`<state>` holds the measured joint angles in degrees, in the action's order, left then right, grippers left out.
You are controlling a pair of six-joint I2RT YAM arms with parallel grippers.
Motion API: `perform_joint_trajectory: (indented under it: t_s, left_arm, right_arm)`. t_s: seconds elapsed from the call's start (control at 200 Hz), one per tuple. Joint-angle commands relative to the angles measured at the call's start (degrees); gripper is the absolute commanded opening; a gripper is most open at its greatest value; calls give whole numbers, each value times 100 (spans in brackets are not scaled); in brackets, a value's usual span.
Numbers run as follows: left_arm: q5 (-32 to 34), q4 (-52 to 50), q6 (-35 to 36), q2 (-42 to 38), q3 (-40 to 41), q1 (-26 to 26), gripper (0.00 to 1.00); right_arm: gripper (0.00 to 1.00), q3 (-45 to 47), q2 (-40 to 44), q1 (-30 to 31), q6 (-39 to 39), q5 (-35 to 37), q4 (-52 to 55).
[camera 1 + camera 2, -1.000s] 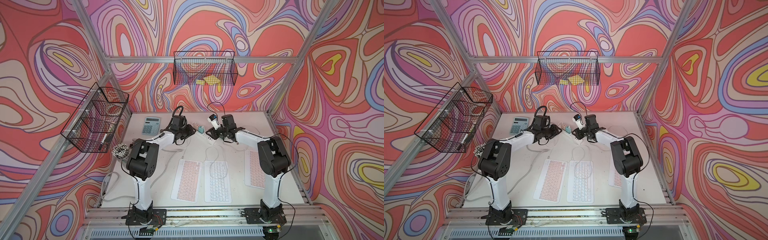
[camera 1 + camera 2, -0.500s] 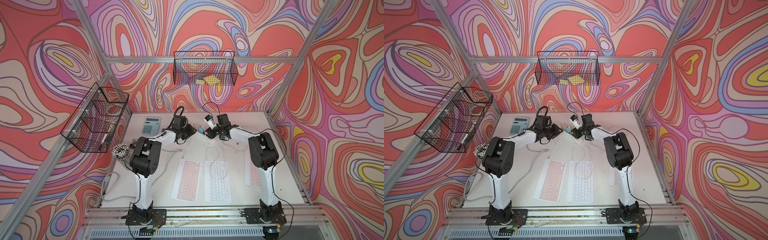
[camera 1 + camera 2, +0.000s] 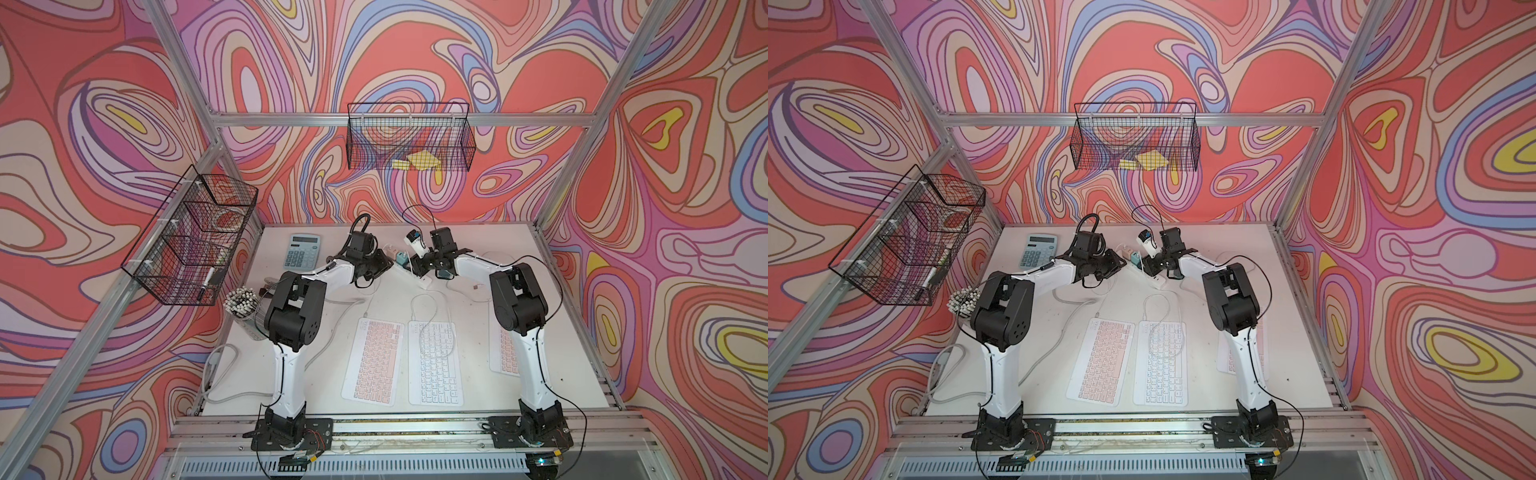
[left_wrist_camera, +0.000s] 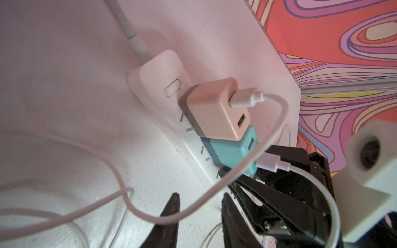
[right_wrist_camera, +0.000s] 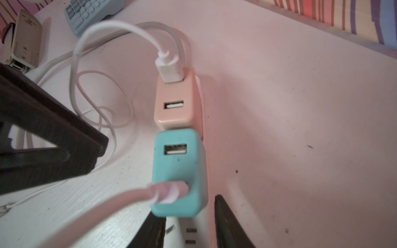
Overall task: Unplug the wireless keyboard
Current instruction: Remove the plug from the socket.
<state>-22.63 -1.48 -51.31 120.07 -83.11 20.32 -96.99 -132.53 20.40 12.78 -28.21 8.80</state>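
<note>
The long white plastic power strip (image 4: 159, 73) is my landmark. Two small rounded cube chargers are plugged into it, touching each other. A peach-pink plastic charger (image 4: 214, 111) sits nearer the strip's switch end, and a teal plastic charger (image 5: 178, 171) comes next along. A white USB plug (image 4: 242, 99) on a thin white cable stands in the peach one. A pale pinkish USB plug (image 5: 169, 191) stands in the teal one. Well apart from the strip, toward my bases, a flat pink wireless keyboard (image 3: 374, 359) and a flat white wireless keyboard (image 3: 435, 361) lie side by side. A cable loop rests on the white one. I cannot trace which cable serves which keyboard.

My left gripper (image 4: 199, 195) has its jaws spread just beside the strip, by the two chargers. The white cable's loop crosses in front of them, and they pinch nothing. My right gripper (image 5: 190, 223) stands parted too, one finger on each side of the strip just beside the teal charger, with a sliver of gap showing.

I judge the plug to be light, hard and smooth, with a short stiff moulded shell. That shell is the place to pinch, on its flat faces close to the charger. The cable is soft and limp, and tugging it would slip or strain it. The strip looks light and glossy and would likely lift or skate. It wants pinning while the plug is drawn straight out.
</note>
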Motion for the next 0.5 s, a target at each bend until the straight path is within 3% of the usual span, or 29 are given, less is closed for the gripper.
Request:
perform_joint_trajectory:
  t_s: [0.0, 0.496]
  left_arm:
    - [160, -194, -138, 130, -204, 41, 35]
    - [319, -419, -315, 380, -378, 52, 33]
  right_arm:
    - [38, -155, -142, 81, -32, -64, -168]
    - [39, -256, -146, 166, -26, 70, -278]
